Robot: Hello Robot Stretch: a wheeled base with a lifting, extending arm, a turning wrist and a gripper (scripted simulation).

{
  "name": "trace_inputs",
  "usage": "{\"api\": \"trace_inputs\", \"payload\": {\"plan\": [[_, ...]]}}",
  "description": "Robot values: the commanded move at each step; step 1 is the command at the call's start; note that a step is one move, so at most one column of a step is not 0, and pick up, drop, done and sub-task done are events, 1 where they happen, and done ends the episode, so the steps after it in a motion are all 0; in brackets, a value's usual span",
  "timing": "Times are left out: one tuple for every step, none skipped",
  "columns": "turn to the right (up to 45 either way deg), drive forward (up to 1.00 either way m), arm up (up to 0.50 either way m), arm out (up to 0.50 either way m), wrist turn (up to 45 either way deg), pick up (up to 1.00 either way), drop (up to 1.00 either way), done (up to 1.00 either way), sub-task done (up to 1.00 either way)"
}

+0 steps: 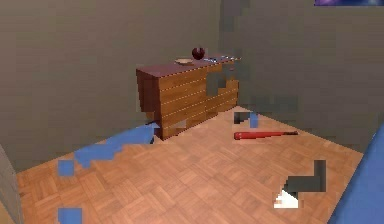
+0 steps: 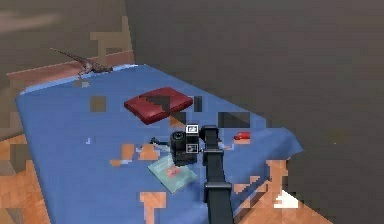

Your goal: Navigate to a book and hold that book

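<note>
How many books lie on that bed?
1 surely: the red book midway up the bed. A pale flat thing by the arm may be another; it may hide more.

Bedroom in a home

In the arm side view you see a wide bed (image 2: 60,110) under a blue cover, pushed against a plain dark wall (image 2: 280,50), with a red book (image 2: 158,104) lying flat on it. In the forward view you see a wooden dresser (image 1: 185,95) with drawers standing against the wall, a small round dark red thing (image 1: 199,52) on its top, and a red baseball bat (image 1: 265,135) lying on the parquet floor (image 1: 200,185) near it: household furniture and clutter.
</note>
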Motion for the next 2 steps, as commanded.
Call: {"api": "trace_inputs", "payload": {"plan": [[0.0, 0.00, -0.30, 0.00, 0.0, 0.00, 0.00, 0.00, 0.00], [0.0, 0.00, 0.00, 0.00, 0.0, 1.00, 0.00, 0.00, 0.00]]}}
